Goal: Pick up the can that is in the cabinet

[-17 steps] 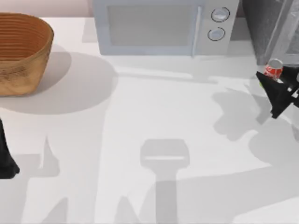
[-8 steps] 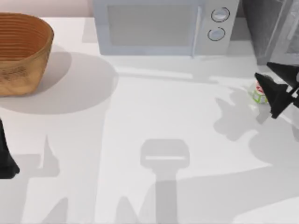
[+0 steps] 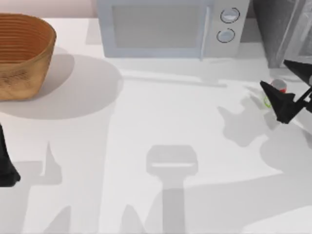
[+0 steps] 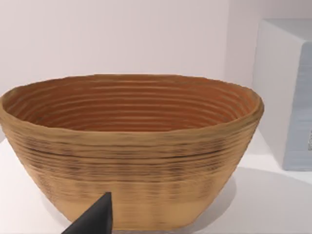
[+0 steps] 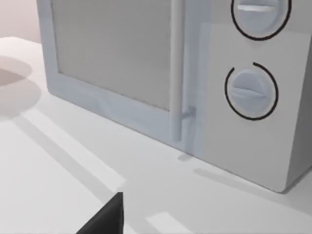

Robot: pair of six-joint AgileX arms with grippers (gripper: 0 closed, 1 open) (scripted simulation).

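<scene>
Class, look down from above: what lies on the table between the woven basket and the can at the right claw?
In the top view, bare white table with shadows lies between the basket and the can; the microwave stands behind that line.

can (image 3: 278, 86) | on table, partly hidden | cabinet (image 3: 282, 29) | back right

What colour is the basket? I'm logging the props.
Ribbed tan-brown weave, the basket shows best in the left wrist view.

Wicker basket (image 3: 22, 53) left of microwave (image 3: 168, 28) with 2 knobs (image 3: 229, 15).
</scene>
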